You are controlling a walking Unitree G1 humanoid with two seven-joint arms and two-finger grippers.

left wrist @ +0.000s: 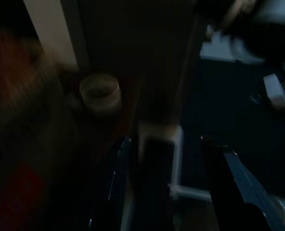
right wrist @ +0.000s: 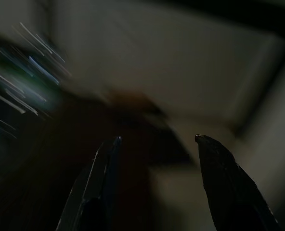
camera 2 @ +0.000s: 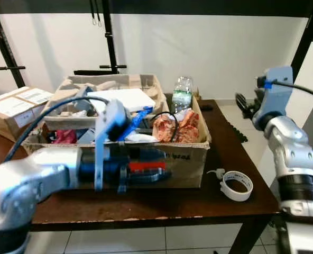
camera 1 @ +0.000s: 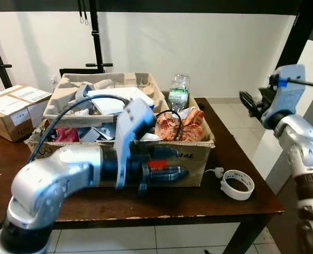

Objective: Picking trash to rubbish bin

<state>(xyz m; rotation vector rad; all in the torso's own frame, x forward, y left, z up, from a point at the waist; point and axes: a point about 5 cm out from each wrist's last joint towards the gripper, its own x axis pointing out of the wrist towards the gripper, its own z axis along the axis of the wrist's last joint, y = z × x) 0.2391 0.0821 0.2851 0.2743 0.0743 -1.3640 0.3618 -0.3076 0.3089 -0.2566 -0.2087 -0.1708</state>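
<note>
Tape roll (camera 1: 238,184) on table, near left tool (camera 1: 169,173)

Head views evenly bright, left arm (camera 1: 66,177) motion-blurred; both wrist views very dark, smeared by motion blur.

The left arm (camera 1: 56,177) bends at the elbow and reaches across in front of the cardboard box (camera 1: 193,153) on the table, its forearm lying level along the box's near wall. The left gripper (left wrist: 169,144) points past the box's front with its two black fingers spread apart. The right arm (camera 1: 299,143) is raised well to the right of the box, and the right gripper (right wrist: 157,139) is held up in the air, fingers parted.
</note>
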